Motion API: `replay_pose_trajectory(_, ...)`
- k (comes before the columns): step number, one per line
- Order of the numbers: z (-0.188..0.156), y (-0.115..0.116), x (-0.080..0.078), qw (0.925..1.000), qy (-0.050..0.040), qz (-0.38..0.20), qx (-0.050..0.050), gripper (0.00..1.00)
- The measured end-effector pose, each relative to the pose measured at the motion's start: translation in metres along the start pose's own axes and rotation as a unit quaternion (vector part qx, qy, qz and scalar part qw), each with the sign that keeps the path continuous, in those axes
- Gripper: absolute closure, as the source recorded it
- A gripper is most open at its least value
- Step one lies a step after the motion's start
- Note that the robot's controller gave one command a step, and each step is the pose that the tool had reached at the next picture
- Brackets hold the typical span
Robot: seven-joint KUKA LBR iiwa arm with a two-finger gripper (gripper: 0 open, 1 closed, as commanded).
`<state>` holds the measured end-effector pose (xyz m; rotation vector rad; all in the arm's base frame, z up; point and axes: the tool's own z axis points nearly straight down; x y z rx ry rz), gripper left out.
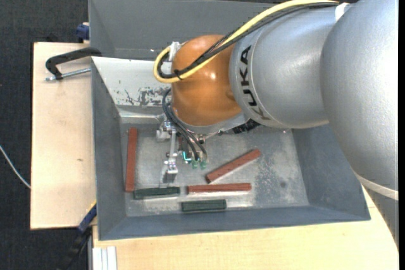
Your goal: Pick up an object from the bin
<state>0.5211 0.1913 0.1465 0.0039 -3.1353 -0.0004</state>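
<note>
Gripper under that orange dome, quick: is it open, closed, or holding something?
Gripper: open, nothing between its fingers.

The bin (106, 148) is scuffed matt metal, the arm's cover (202, 88) glossy.

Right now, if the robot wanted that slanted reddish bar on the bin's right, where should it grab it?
Probably at the middle of the slanted red-brown bar, coming straight down and closing across its narrow width. It lies flat, long and thin, with bare bin floor along both long sides; a level red-brown bar lies close below its lower end.
</note>
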Motion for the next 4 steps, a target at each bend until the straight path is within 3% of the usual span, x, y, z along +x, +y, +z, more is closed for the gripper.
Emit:
replay_pose_trajectory(1, -0.004, -0.001, -0.002, 1.0000, -0.0035, 0.001, -0.001, 0.00)
replay_pose_trajectory(2, 0.061, -0.025, 0.029, 0.9969, 0.0051, -0.078, -0.001, 1.00)
replay_pose_trajectory(3, 0.061, -0.025, 0.029, 0.9969, 0.0046, -0.078, -0.001, 1.00)
replay_pose_trajectory(4, -0.102, -0.008, 0.025, 0.8775, -0.0084, -0.480, 0.001, 1.00)
